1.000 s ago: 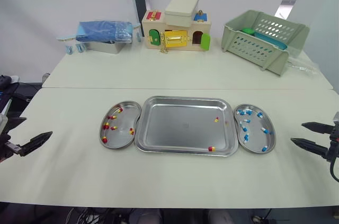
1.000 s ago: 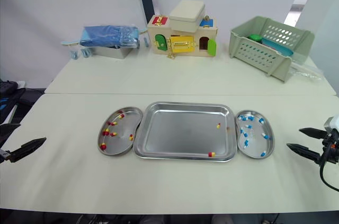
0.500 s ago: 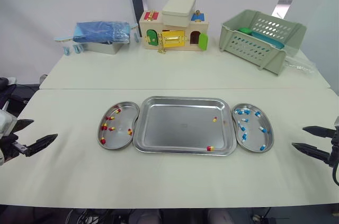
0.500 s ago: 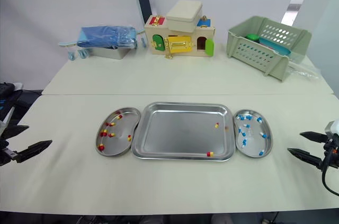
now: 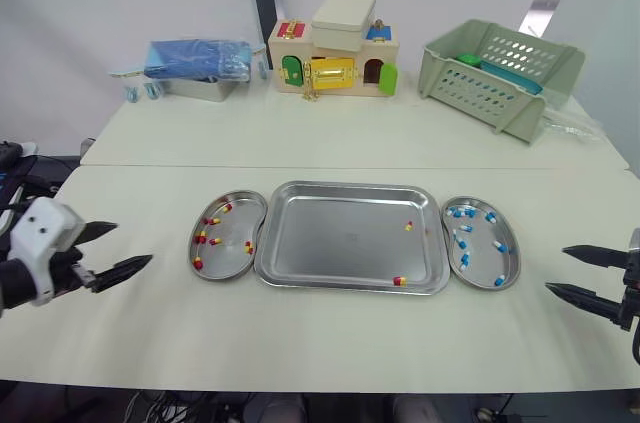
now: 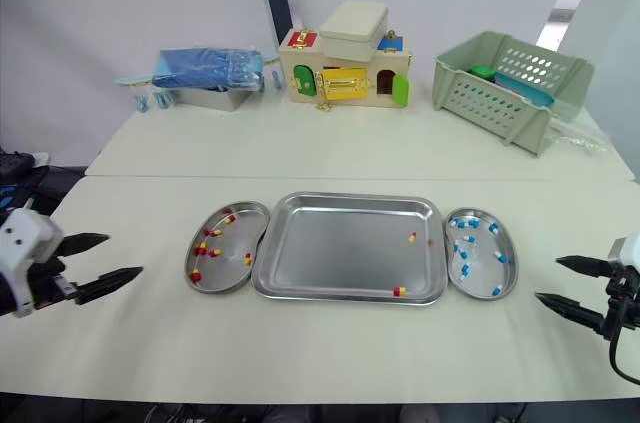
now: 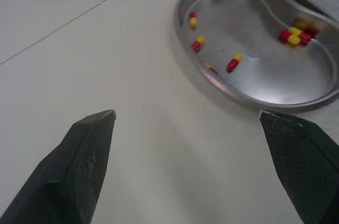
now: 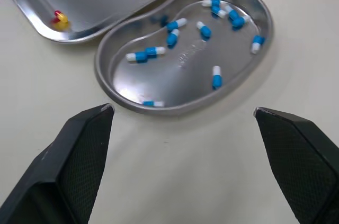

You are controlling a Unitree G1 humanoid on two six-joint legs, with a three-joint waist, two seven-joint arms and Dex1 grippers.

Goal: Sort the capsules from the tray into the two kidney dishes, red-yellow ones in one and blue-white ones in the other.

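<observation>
Two capsules lay on the rectangular stainless-steel tray (image 5: 330, 243) at the middle of the cream-white bench (image 5: 330, 343), both of them in its right half. The nearer red-yellow capsule (image 5: 399, 281) rested against the tray's front rim, its long axis running left to right along that rim. The farther red-yellow capsule (image 5: 408, 226) sat on the open tray floor, too small to give its axis. The left steel kidney dish (image 5: 228, 265), touching the tray's left edge, held only red-yellow capsules. The right steel kidney dish (image 5: 482, 265), touching the right edge, held only blue-white ones. By that count the sorting looked almost done.

The left end effector (image 5: 132, 243) hovered over the bench left of the left dish, its two black fingers spread wide and empty. The right end effector (image 5: 557, 269) hovered beyond the right dish, likewise wide and empty, its fingers pointing toward the tray.

Both capsules lay just past the blue-white dish from the right end effector, so the right arm was clearly the nearer. Their own dish, however, stood on the tray's far left side. The rim-side capsule would probably want the fingers closing front to back across its short axis, with the rim crowding one finger.
</observation>
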